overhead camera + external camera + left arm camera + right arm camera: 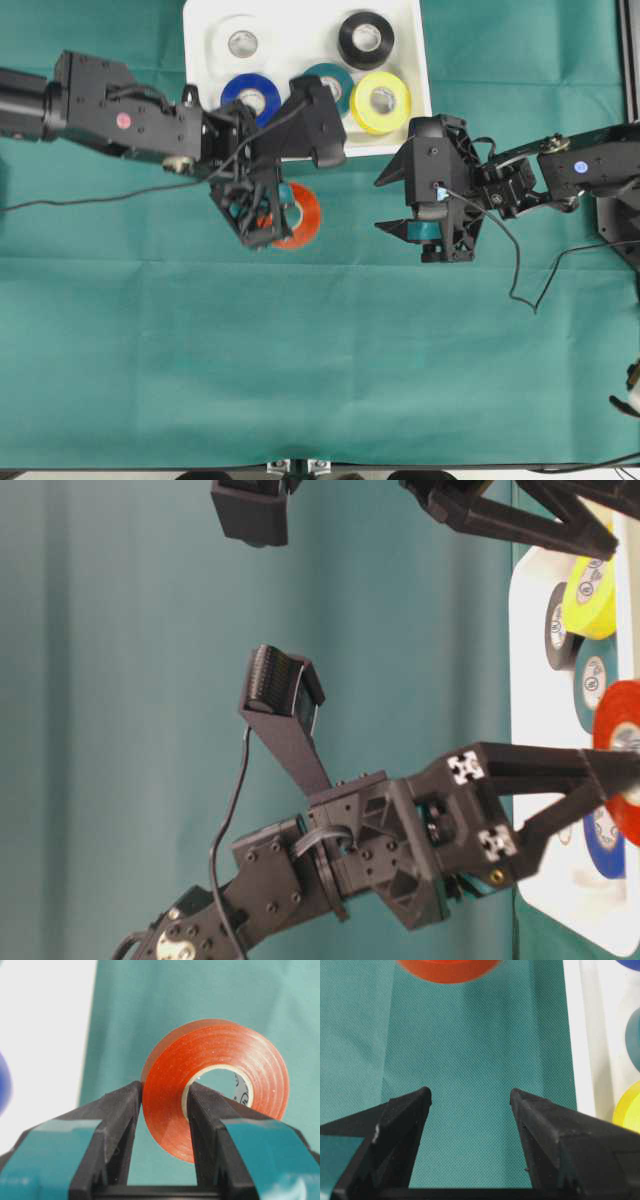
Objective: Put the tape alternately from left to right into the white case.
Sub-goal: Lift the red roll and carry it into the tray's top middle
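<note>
Green cloth covers the counter [320,380] across the whole workspace. The red roll [303,215] sits clamped in the fingers of the left gripper [262,212]: in the left wrist view one finger [120,1125] presses the outer face of the roll and the other passes through its pale core, so the roll wall is pinched between them. In the overhead view this roll lies just below the lower rim of the white case [420,90], outside it. Inside the case, the white roll [241,43] occupies the upper left, the black roll [365,39] the upper right, the blue roll [251,95] the lower left, the yellow roll [380,101] the lower right, and the teal roll [335,80] sits between blue and yellow, partly hidden by the left arm. The left arm reaches in from the left edge and overlaps the lower rim of the case. The right gripper [425,205] is positioned to the right of the red roll, well apart from it, below the lower right corner of the case. Its fingers [405,1115] stand spread apart with only cloth visible between them.
</note>
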Controlling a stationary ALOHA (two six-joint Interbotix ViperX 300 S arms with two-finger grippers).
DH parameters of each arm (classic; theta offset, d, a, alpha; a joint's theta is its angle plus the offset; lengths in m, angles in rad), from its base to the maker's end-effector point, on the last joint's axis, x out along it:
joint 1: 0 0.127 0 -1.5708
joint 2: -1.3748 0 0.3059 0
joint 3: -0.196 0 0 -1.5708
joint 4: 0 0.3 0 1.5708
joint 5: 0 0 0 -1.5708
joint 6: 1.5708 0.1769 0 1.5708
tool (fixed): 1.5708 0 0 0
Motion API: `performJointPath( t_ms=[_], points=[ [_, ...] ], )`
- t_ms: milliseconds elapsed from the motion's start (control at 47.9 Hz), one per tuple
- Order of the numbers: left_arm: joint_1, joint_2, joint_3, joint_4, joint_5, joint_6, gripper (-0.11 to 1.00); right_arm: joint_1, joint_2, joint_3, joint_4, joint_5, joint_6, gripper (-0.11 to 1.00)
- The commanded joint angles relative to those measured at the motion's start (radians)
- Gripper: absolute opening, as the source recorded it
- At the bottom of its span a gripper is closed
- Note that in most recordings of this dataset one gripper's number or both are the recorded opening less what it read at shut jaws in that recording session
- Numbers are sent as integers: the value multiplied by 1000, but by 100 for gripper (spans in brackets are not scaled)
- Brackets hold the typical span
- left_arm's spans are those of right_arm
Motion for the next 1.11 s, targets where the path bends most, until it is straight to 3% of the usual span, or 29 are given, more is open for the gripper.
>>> performJointPath(
  t_ms=[0, 918, 1085],
  points=[
    [34, -40, -21, 2, -9, 9, -3, 2, -18, -17, 2, -6, 2, 72],
    [364, 17, -25, 2, -275, 324, -3, 3, -15, -38, 2, -5, 0, 72],
    [408, 46, -25, 2, -333, 354, -3, 3, -5, -41, 2, -6, 0, 72]
  ],
)
